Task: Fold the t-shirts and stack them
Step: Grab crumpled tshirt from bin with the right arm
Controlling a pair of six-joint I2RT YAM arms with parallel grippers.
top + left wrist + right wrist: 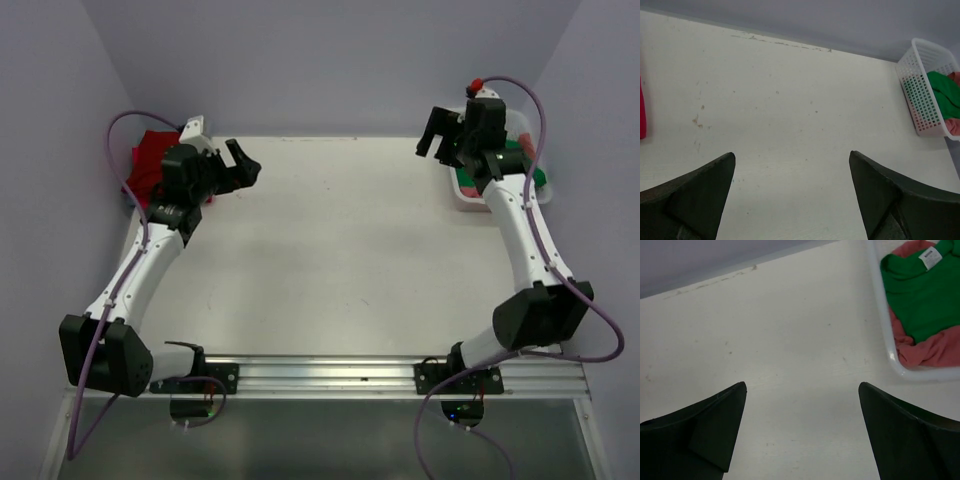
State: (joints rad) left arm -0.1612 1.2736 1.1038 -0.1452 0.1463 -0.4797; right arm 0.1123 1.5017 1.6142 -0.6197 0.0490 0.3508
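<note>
Both ends are released and empty. My left gripper (791, 154) hangs by the far-left corner near the red shirt (150, 160), probably the stack. My right gripper (802, 385) is beside the far-right basket (887, 340), where the green shirt (925, 295) lies atop the salmon shirt (935, 350), unfolded.

Left gripper (243, 165) and right gripper (435, 140) — both spread wide, reaching forward.

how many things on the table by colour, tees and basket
green tee: 1
salmon tee: 1, under the green one
red tee: 1 heap at the far left corner; whether it holds more than one cannot be told
white basket: 1
total: 4
</note>
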